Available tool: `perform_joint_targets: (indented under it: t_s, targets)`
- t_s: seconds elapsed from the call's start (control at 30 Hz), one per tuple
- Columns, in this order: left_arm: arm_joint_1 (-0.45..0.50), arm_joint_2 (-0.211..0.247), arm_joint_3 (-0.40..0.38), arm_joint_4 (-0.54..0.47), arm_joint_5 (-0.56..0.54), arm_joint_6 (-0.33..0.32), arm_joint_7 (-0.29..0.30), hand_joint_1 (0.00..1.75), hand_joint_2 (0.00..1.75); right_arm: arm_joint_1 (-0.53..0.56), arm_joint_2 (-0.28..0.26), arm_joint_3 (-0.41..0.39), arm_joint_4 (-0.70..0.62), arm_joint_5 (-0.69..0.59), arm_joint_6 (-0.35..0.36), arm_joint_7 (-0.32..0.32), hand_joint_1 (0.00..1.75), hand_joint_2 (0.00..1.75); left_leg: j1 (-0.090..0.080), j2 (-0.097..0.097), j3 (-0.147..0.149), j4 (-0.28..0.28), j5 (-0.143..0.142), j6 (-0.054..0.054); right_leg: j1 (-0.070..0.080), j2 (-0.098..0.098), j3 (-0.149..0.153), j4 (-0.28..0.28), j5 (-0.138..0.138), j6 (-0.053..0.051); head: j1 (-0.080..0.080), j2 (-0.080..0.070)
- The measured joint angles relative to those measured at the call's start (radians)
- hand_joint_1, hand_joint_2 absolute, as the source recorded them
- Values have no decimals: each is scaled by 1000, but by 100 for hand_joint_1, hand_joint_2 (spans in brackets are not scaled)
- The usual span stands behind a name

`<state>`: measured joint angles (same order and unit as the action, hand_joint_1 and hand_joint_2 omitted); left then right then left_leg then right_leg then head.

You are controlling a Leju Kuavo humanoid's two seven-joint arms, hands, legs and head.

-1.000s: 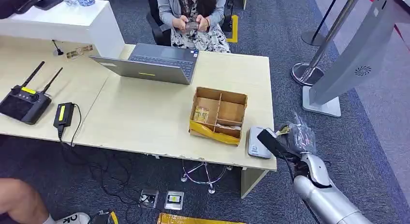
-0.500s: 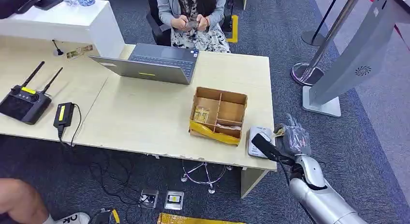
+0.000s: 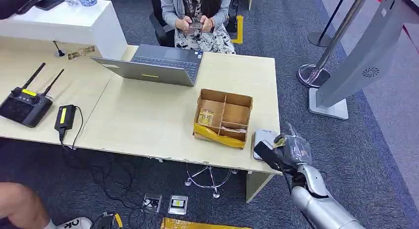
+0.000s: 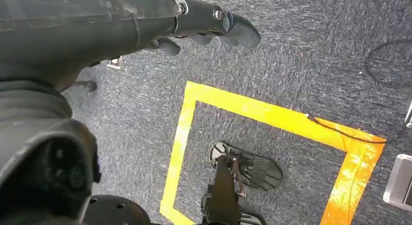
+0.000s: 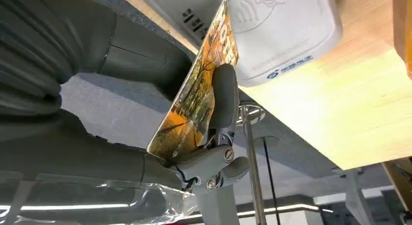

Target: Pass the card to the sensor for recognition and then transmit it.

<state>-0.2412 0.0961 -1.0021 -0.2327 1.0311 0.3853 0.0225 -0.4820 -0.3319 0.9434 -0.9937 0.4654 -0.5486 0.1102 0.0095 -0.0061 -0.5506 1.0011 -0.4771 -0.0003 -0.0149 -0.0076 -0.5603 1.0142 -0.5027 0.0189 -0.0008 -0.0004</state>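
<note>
Our right hand (image 5: 204, 132) pinches the orange picture-printed card (image 5: 197, 89) edge-on just beside the white rounded card reader (image 5: 277, 25), so the sensor can read it; left hand (image 4: 204, 25) hangs loosely curled, holding nothing.

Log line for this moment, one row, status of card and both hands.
phase: presenting card | right hand: holds card, tilted, beside sensor at desk corner | contact with sensor: cannot tell | left hand: hanging over carpet, holding nothing
</note>
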Motion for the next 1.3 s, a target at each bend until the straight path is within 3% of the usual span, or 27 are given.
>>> perform_joint_targets:
  t_s: [0.87, 1.03, 1.3]
  targets:
    - [1, 0, 0, 0, -1, -5, 0, 0, 0, 2, 11, 0, 21, -73, -56, 7, 175, 175, 0, 0, 1, 0, 0, 0, 0, 0, 1, 0, 0, 0, 0, 0]
    - [3, 0, 0, 0, 0, -7, 0, 0, 0, -9, -5, -15, 8, -95, -61, 11, 175, 175, 0, 0, 0, 0, 0, 0, 0, 0, 1, 0, 0, 0, 0, 0]
    - [5, 2, 0, 0, 8, -8, -2, 0, 0, -53, -54, -67, -123, -94, -52, 42, 175, 175, 0, 0, 0, 0, 0, 0, 0, 0, 0, 0, 0, 0, 0, 0]
